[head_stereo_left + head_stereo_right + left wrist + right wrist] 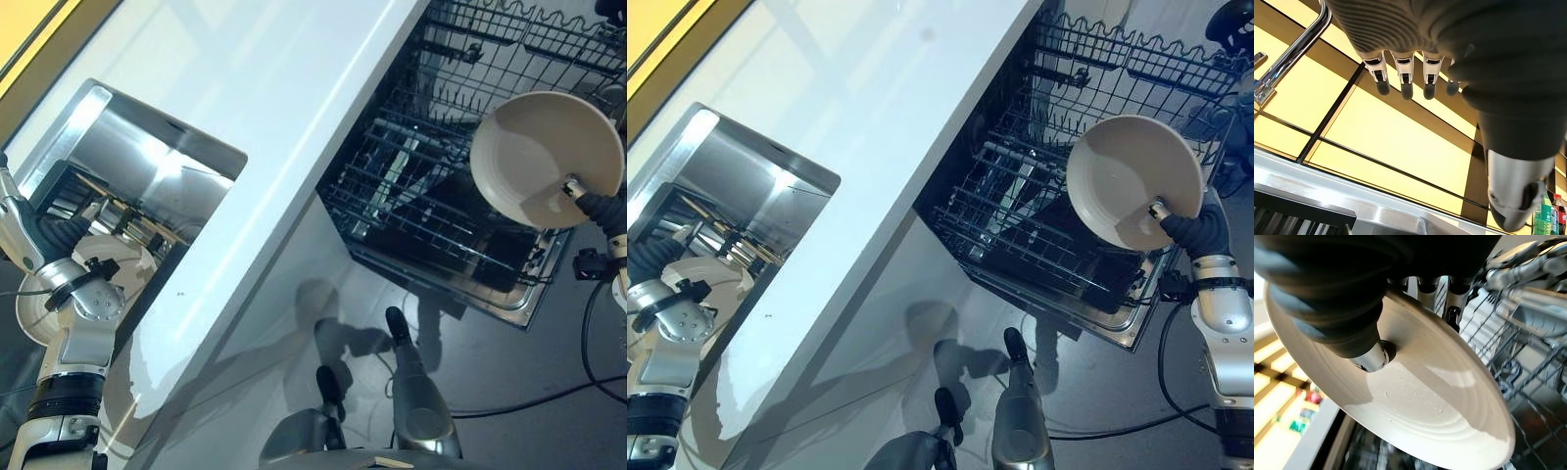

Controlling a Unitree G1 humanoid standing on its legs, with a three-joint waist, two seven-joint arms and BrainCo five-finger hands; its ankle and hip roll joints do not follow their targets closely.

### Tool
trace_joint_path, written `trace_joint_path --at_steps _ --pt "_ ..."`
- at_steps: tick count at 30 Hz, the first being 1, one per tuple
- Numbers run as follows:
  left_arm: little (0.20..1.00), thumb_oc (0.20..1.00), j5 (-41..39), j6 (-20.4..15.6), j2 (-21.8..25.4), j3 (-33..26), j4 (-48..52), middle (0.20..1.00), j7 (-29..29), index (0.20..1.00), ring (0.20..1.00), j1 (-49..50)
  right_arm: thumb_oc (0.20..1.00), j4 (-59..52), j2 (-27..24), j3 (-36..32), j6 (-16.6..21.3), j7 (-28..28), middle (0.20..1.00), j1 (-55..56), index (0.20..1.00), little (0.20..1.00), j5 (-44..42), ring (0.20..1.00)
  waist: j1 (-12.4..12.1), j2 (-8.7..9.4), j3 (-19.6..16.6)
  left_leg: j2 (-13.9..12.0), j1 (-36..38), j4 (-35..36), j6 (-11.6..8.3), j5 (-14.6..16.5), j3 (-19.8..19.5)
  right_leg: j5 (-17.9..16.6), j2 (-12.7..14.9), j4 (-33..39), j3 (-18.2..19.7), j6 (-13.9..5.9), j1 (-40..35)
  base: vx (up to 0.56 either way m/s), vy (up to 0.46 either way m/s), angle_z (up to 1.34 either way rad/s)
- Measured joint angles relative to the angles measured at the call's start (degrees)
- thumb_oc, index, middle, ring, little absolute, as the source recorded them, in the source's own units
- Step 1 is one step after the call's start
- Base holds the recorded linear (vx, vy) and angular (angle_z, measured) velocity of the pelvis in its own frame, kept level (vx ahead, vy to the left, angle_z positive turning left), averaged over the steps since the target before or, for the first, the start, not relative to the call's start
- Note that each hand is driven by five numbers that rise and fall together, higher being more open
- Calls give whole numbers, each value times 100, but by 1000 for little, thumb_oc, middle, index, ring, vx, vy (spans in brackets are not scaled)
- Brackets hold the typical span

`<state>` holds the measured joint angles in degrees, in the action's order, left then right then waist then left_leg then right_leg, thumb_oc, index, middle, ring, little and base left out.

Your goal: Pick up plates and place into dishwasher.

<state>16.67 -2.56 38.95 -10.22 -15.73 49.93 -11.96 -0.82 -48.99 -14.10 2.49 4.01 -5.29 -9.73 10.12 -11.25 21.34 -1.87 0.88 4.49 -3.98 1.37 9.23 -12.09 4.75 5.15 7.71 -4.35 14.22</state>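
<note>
My right hand (600,208) is shut on a cream plate (544,157), its thumb (1369,357) pressed on the plate's inner face and the fingers behind the rim. The plate (1420,401) hangs tilted above the right side of the open dishwasher's lower rack (421,206), not touching the wires. Another cream plate (122,262) lies in the steel sink (147,147) at the left. My left hand (47,237) hovers at the sink's near left end beside that plate, with its fingers (1406,78) straight and holding nothing.
A white counter (284,137) runs between sink and dishwasher. The upper wire rack (519,39) stands pulled out behind the held plate. A chrome tap (1295,51) rises against the yellow tiled wall, and bottles (1547,215) stand far to the right of it. A dish rack with utensils sits in the sink.
</note>
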Motion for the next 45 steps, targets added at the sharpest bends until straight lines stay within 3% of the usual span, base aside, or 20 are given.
trace_joint_path --at_steps 4,15,20,29,33,41,45 --pt "1000 1000 -124 99 184 4 -8 1000 -31 1000 1000 -225 200 271 -574 506 -19 -144 200 -407 200 200 596 200 -13 9 58 -9 -85 -31 -2 -1 -22 -14 0 -1 -36 8 52 -51 -83 4" --pt "1000 1000 -238 128 724 4 -139 1000 -182 1000 1000 -687 200 339 -1057 1063 -30 -784 200 -917 200 200 1300 200 -156 148 194 -50 -183 -58 -9 2 -89 -81 -67 -3 -79 89 114 -31 -87 1" --pt "1000 1000 -238 135 748 6 -157 1000 -324 1000 1000 -830 200 336 -1255 1297 -15 -1216 200 -1065 200 200 1417 200 -170 230 232 -50 -266 -98 -19 -2 -206 -91 -52 -4 -175 98 124 -20 -77 10" --pt "1000 1000 -238 212 965 126 -214 1000 -388 1000 1000 -1088 200 318 -1263 1872 -21 -1884 200 -1331 200 200 1831 200 -222 337 261 -59 -376 -152 -41 13 -286 -103 -58 -12 -228 114 182 -11 -28 3" --pt "1000 1000 -235 213 965 258 -234 1000 -385 1000 1000 -1097 200 315 -1222 1982 -208 -2116 200 -1385 200 200 2115 200 -297 387 249 -56 -374 -152 -44 15 -286 -103 -66 -15 -224 115 188 0 0 0" --pt "1000 1000 -236 229 975 442 -350 1000 -364 1000 1000 -1216 200 699 -807 2446 -517 -2064 200 -1581 200 200 2509 200 -307 543 232 -62 -377 -168 -51 19 -286 -116 -86 -15 -222 132 188 0 0 0" --pt "1000 1000 -236 229 975 497 -354 1000 -359 1000 1000 -1226 200 1096 -435 2566 -579 -1690 200 -1544 200 200 2544 200 -303 549 231 -64 -375 -169 -54 21 -286 -116 -90 -15 -222 133 190 0 0 0"
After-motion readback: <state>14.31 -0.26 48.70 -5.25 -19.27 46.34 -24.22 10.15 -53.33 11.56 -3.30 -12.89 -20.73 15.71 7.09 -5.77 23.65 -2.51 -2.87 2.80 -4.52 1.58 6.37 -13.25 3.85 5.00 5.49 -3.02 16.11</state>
